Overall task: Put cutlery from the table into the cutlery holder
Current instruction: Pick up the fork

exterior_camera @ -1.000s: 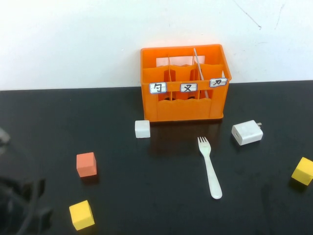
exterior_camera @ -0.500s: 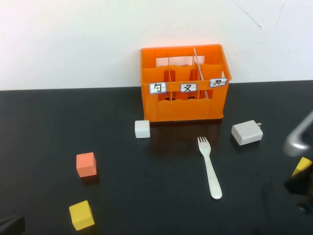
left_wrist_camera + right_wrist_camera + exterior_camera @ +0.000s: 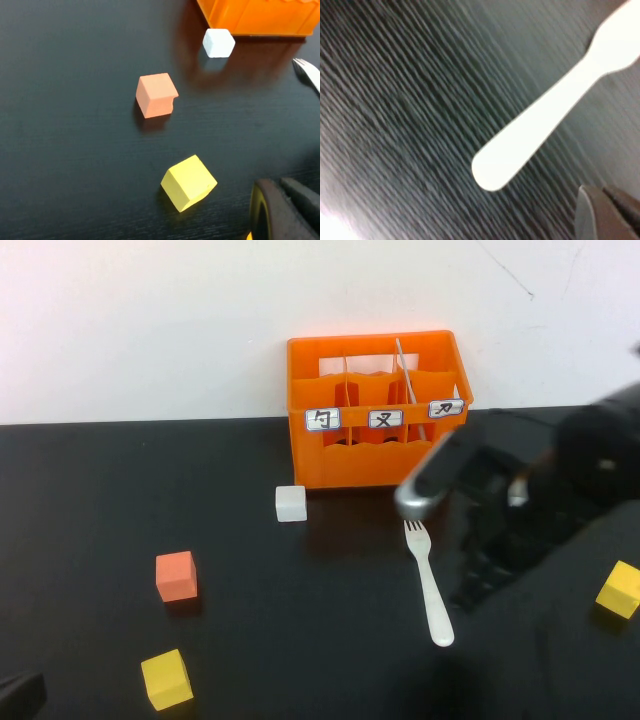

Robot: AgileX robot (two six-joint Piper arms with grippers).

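Worktop point(image 3: 110, 500): glossy black, carrying everything below.
Holder point(image 3: 372, 455): bright orange crate at the back centre against the white wall, three compartments, three white labels on its front.
Knife point(image 3: 405, 370): slim white piece leaning in the holder's right-hand compartment, upper end above the rim.
Right arm point(image 3: 560, 495): dark and blurred, reaching in from the right above the worktop, in front of the holder's right side.
Right pincer point(image 3: 607, 212): just beside the fork's handle end, fingers together, holding nothing.
Left pincer point(image 3: 282, 207): low at the near left of the worktop, by the yellow cube, fingers together, holding nothing.
Fork point(image 3: 428, 582): flat on the worktop in front of the holder, tines toward it, handle toward the robot.
Cubes: white point(image 3: 291, 503) just off the holder's left front corner; orange point(image 3: 176, 576) and yellow point(image 3: 166, 678) nearer on the left; another yellow point(image 3: 620, 589) at far right.
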